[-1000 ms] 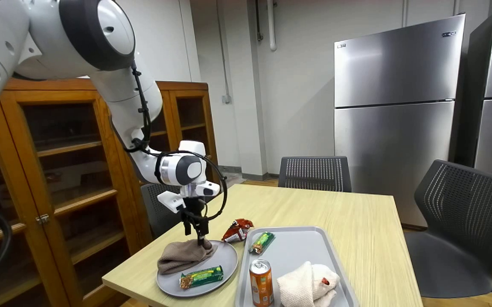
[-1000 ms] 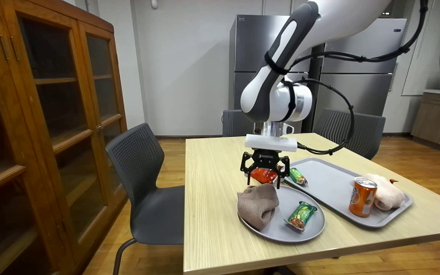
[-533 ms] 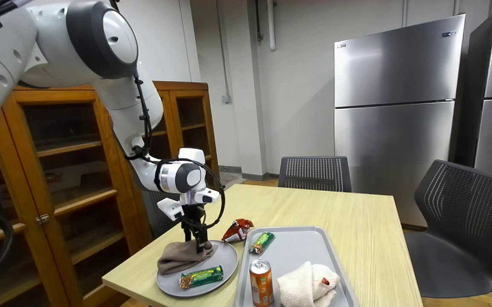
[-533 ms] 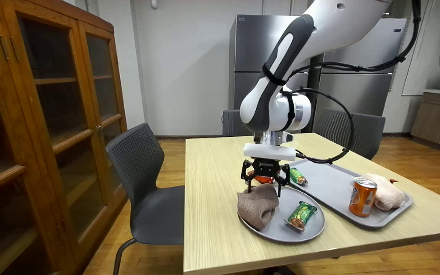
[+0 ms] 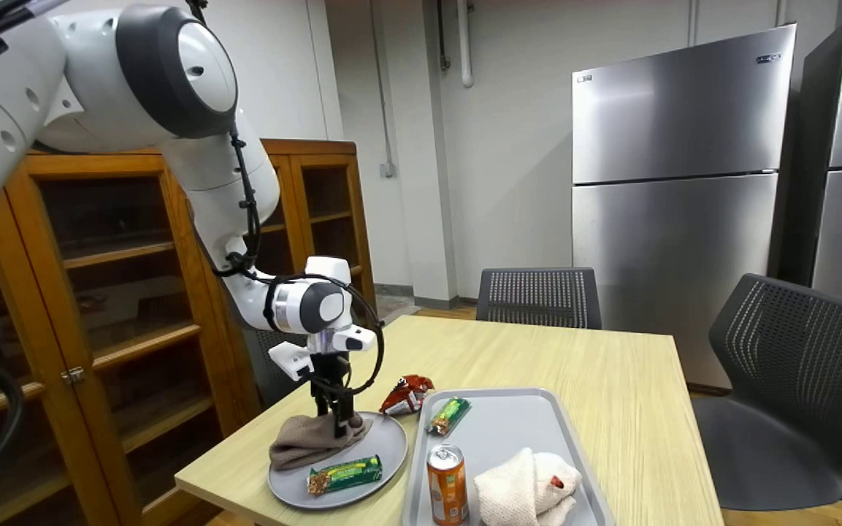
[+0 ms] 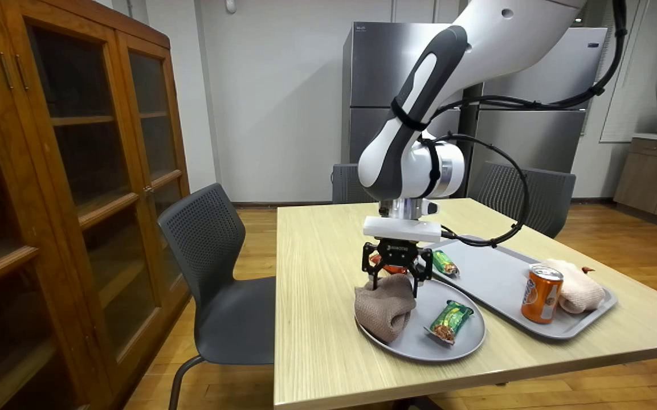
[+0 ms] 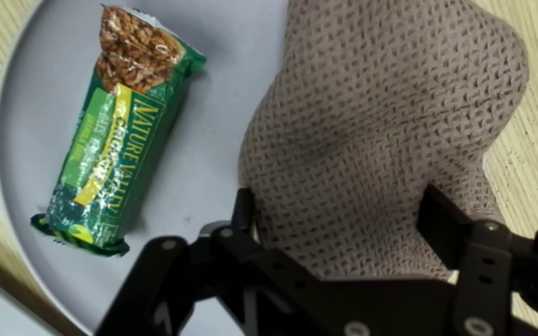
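Steel refrigerators (image 5: pixel 672 256) stand beyond the pale wooden desk (image 5: pixel 537 358), and right here my fingers (image 7: pixel 441 228) are spread wide, a bunch of brown cloth (image 7: pixel 366 140) between them; whether they touch it, I can't tell! The brown cloth lies heaped on the grey plate (image 7: pixel 199 154), green granola bar (image 7: pixel 115 135) beside it, orange can (image 5: pixel 447 486) on the tray (image 5: pixel 508 416) nearby.

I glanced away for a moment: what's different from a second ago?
The gripper has come down over the brown cloth on the gray plate, and its jaws have narrowed slightly, with the cloth between them. No firm grip shows yet; nothing was let go. Unchanged: the Nature Valley bar on the plate, the tray, and the orange soda can and cream cloth on it.
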`<action>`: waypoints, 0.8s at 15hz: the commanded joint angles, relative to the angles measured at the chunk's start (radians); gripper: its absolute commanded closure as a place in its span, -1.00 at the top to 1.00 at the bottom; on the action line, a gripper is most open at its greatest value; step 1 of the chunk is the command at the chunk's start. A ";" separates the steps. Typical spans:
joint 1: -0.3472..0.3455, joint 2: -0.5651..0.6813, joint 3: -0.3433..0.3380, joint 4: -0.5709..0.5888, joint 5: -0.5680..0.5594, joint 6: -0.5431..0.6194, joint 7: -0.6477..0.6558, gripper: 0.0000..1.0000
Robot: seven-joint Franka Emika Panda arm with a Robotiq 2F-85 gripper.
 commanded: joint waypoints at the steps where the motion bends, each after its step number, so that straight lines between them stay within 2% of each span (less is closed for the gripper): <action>1: 0.018 -0.003 -0.012 -0.001 0.018 0.005 0.018 0.13; 8: 0.017 -0.003 -0.012 0.000 0.018 0.003 0.016 -0.93; 10: 0.017 -0.004 -0.011 -0.001 0.018 0.003 0.015 -1.00; 12: 0.015 -0.013 -0.009 -0.006 0.019 0.001 0.010 -0.94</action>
